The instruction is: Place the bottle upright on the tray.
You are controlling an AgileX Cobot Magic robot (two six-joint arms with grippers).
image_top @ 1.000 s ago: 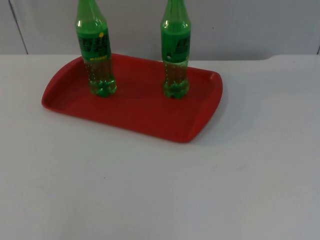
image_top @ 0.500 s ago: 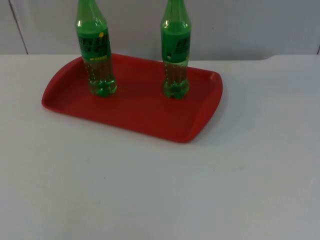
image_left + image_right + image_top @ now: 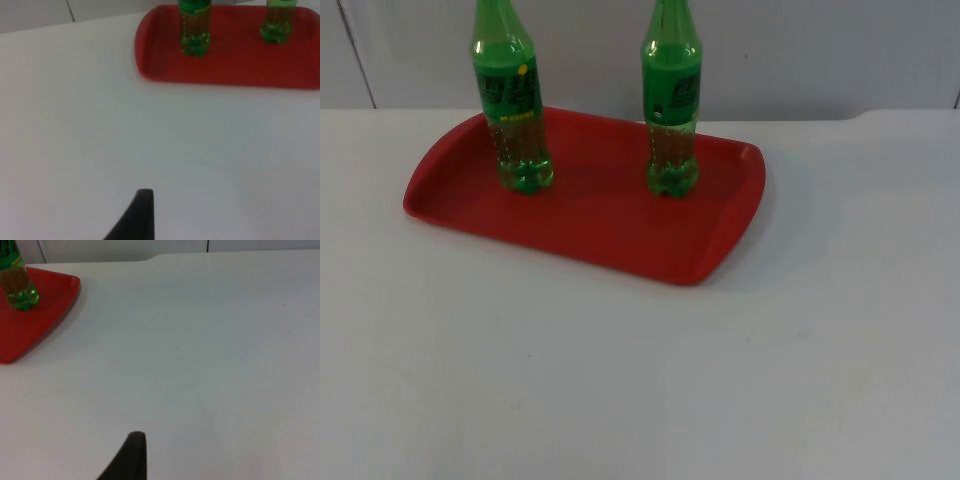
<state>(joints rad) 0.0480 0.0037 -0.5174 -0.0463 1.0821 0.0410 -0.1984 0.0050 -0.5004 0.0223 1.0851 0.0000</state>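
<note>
Near: left hand (image 3: pixel 142 210) and right hand (image 3: pixel 132 450) wait over bare white surface (image 3: pixel 640 380), short of the tray; can't tell open or closed. Tray (image 3: pixel 590 235), red: left bottle (image 3: pixel 510 100) & right bottle (image 3: pixel 671 110) both upright on it. Task looks done. Labels green, text unreadable.

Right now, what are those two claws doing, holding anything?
Left claw: above the bare table, back from the red tray, holding nothing; open or closed cannot be told.
Right claw: above the bare table, holding nothing; open or closed cannot be told.
</note>
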